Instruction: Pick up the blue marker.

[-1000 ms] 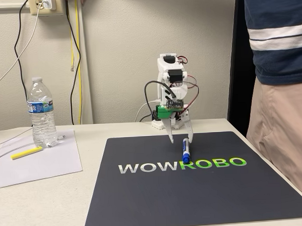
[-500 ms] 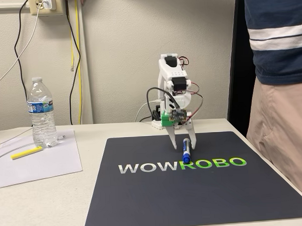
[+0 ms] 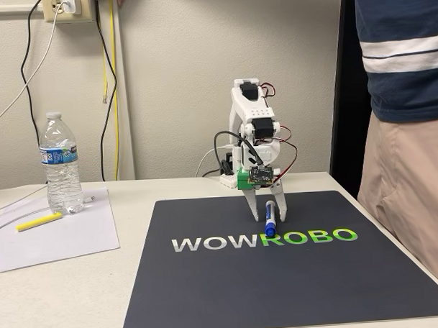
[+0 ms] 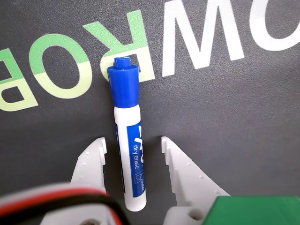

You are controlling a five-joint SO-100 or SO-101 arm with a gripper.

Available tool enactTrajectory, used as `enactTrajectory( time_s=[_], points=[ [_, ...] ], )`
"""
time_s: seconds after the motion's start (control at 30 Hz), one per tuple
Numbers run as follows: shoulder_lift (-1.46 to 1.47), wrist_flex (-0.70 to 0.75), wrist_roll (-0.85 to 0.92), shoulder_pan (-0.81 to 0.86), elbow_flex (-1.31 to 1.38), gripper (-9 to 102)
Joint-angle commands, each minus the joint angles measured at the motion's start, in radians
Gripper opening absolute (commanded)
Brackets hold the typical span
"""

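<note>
dark mat [image 3: 281, 291] with white and green lettering covers the table, arm [image 3: 252, 134] planted at its twelve o'clock edge. gripper [image 4: 132, 143] is down at the mat, spread wide, clenching nothing. blue marker [image 4: 128, 140] lies flat between the two fingers, touching neither, cap pointing to twelve o'clock in the wrist view.

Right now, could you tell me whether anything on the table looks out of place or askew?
Nothing stands out. The marker lies flat on the mat between the open gripper fingers, and the bottle stands upright.
</note>
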State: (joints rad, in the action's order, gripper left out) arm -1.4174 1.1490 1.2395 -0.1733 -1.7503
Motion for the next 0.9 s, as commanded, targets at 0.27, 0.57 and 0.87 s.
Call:
enactTrajectory(
  time_s=[0.27,0.57,0.87],
  points=[
    [0.002,-0.009,-0.003,-0.006,0.006,18],
    [0.002,-0.002,0.000,-0.009,0.006,7],
    [-0.002,0.003,-0.006,-0.009,0.014,1]
  ],
)
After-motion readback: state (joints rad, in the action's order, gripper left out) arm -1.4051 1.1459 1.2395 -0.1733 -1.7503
